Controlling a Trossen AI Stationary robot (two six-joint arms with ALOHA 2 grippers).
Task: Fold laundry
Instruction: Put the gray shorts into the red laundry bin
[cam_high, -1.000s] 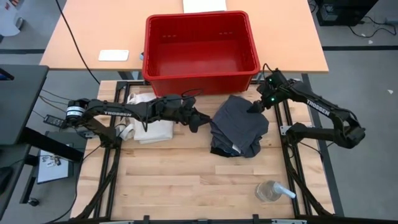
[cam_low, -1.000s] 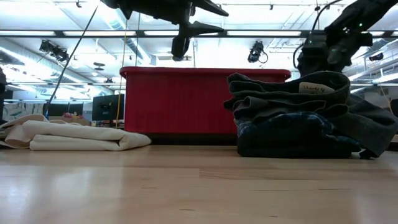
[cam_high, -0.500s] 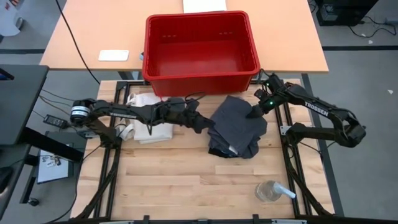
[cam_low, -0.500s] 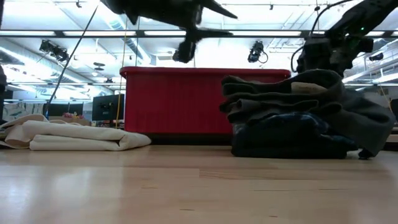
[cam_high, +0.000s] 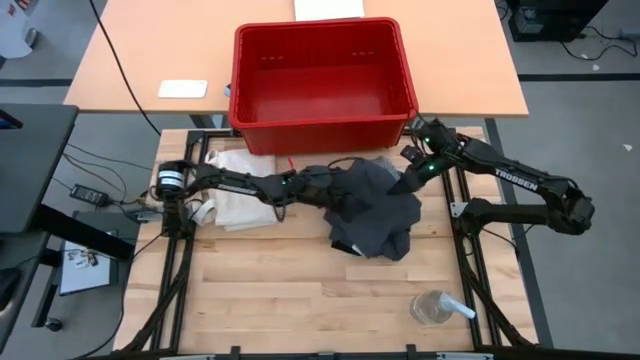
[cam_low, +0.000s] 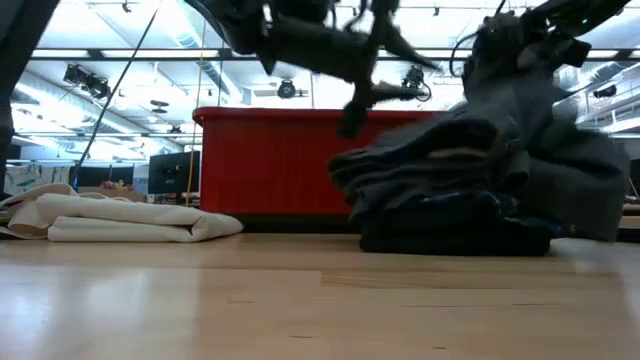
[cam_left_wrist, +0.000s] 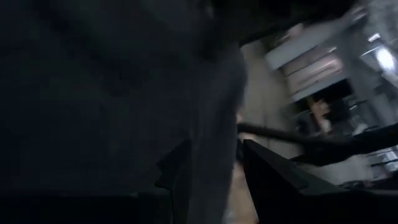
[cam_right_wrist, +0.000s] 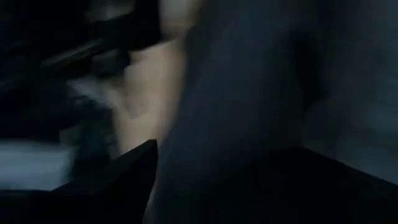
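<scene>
A pile of dark garments (cam_high: 375, 212) lies right of the table's middle. A plain grey one (cam_low: 450, 150) is on top, with a strip of blue plaid (cam_low: 470, 203) and a black layer (cam_low: 450, 237) under it. My right gripper (cam_high: 403, 182) is shut on the grey garment at the pile's far right side. My left gripper (cam_high: 345, 190) reaches across to the pile's left far edge. It is open, with a fold of grey cloth (cam_left_wrist: 214, 124) between its fingers. My right gripper (cam_right_wrist: 224, 186) holds the grey garment by its far right edge (cam_low: 505, 70), pinched between the two fingers, slanting down from the table's right. That edge is raised above the pile and the rest lies on it. My left gripper: I cannot tell whether its fingers (cam_left_wrist: 273, 180) touch the cloth.
A red bin (cam_high: 320, 75) stands just beyond the table's far edge, close behind both grippers. A folded cream cloth (cam_high: 240, 200) lies on the table's left part. A clear cup (cam_high: 435, 307) stands near the right near corner. The near half is bare wood.
My left gripper has moved toward the table's right and reached the pile's left far edge. My right gripper has raised the grey garment's right edge while shifting slightly left. The whole pile has slid a little toward the table's left.
</scene>
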